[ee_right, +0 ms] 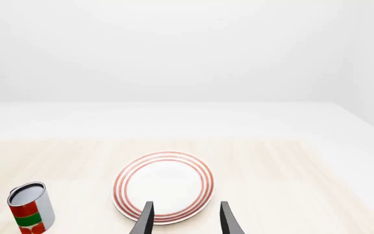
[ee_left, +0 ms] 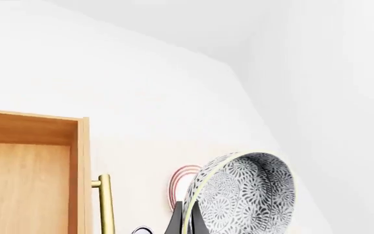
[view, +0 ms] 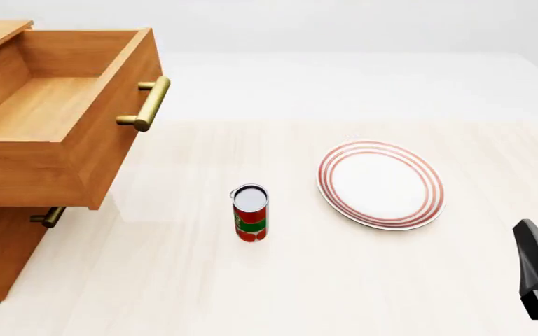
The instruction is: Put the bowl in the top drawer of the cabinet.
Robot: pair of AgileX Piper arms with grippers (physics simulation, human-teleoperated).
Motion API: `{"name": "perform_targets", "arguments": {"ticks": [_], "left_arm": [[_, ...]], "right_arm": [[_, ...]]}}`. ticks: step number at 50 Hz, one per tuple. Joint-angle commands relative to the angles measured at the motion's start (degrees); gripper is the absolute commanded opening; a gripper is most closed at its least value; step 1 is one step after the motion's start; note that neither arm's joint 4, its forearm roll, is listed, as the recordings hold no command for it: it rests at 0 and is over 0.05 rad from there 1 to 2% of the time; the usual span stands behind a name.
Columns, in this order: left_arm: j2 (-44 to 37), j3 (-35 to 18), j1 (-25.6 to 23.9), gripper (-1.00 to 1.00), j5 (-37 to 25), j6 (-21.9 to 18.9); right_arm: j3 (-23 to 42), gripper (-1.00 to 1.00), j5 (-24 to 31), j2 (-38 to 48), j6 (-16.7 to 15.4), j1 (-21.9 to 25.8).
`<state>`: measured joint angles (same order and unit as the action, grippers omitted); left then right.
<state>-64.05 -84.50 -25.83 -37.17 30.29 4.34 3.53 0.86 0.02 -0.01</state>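
One deep grey-floral white ceramic bowl [ee_left: 245, 192] hangs rim-pinched in our left gripper [ee_left: 185, 222] beside the open light-brown wooden top drawer [ee_left: 31, 175]; rigid, slick, breakable, so we keep the rim grip.

A pale wood-grain table [view: 250, 294] (evenly lit) stands before plain white walls [ee_right: 187, 48].
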Motion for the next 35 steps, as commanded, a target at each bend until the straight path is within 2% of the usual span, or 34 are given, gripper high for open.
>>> {"name": "perform_targets", "arguments": {"ticks": [1,17,35], "left_arm": [[1.49,1.69,3.81,-1.00,0.34,-0.01],[1.80,3.76,9.19,-1.00,1.53,0.03],[2.43,4.17,12.83,-1.00,1.28,-0.34]], "right_arm": [[0.01,1.00,0.16,-0.17,0.00,0.00],[0.00,1.00,-0.18,0.17,0.00,0.00],[0.01,1.00,0.16,-0.17,-0.01,0.00]]}}
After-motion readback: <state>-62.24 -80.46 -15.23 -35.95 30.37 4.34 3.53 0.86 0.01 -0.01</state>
